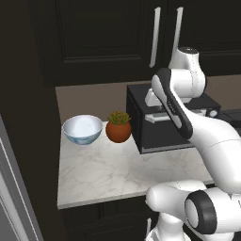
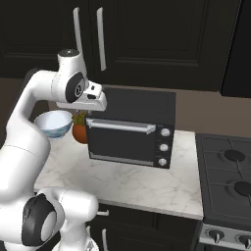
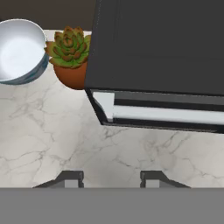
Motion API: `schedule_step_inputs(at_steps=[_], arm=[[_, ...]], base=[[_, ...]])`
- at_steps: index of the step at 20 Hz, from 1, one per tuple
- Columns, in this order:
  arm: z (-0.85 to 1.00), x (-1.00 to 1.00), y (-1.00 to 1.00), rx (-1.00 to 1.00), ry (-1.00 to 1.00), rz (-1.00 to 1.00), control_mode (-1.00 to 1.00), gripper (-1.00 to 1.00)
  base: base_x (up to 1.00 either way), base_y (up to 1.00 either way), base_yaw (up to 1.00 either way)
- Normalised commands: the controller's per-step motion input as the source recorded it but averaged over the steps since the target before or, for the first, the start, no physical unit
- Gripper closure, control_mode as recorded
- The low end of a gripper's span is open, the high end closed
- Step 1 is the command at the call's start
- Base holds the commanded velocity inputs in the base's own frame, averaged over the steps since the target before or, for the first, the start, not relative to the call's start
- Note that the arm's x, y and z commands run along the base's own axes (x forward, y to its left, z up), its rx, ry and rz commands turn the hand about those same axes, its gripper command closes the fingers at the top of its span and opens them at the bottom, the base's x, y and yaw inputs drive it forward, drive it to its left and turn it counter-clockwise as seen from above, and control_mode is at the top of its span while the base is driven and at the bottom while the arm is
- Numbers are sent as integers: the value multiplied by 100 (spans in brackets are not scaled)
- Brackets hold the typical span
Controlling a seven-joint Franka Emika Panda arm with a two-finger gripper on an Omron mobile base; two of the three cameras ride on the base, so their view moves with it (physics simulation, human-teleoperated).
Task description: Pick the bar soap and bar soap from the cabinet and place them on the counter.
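The dark cabinet (image 1: 103,37) (image 2: 162,39) hangs above the counter with its doors closed, its silver bar handles (image 1: 155,37) side by side. Both bars of soap are hidden. The marble counter (image 1: 108,174) (image 2: 132,181) (image 3: 65,131) lies below. My gripper (image 3: 111,179) points straight down at bare marble in front of the toaster oven, well above the surface. It is open, and nothing sits between its fingertips (image 3: 72,178).
A black toaster oven (image 1: 160,127) (image 2: 132,127) (image 3: 162,52) stands at the back of the counter. To its left are a potted succulent (image 1: 118,127) (image 3: 70,57) and a white-blue bowl (image 1: 82,129) (image 2: 53,122) (image 3: 19,50). A stove (image 2: 228,181) adjoins the counter on the right.
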Motion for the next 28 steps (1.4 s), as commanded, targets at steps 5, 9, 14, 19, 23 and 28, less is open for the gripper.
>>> schedule_step_inputs(at_steps=[5, 9, 14, 19, 23, 28], arm=[[0, -4, 0, 0, -4, 0, -100, -100], [0, -3, -1, 0, -5, 0, -100, -100], [0, 0, -1, 0, -3, 0, -100, -100], [0, 0, 0, 0, 0, 0, -100, -100], [0, 0, 0, 0, 0, 0, -100, -100], [0, -3, 0, 0, -1, 0, -100, -100]], base=[[0, 0, 0], [0, 0, 0], [0, 0, 0], [0, 0, 0], [0, 0, 0], [0, 0, 0]])
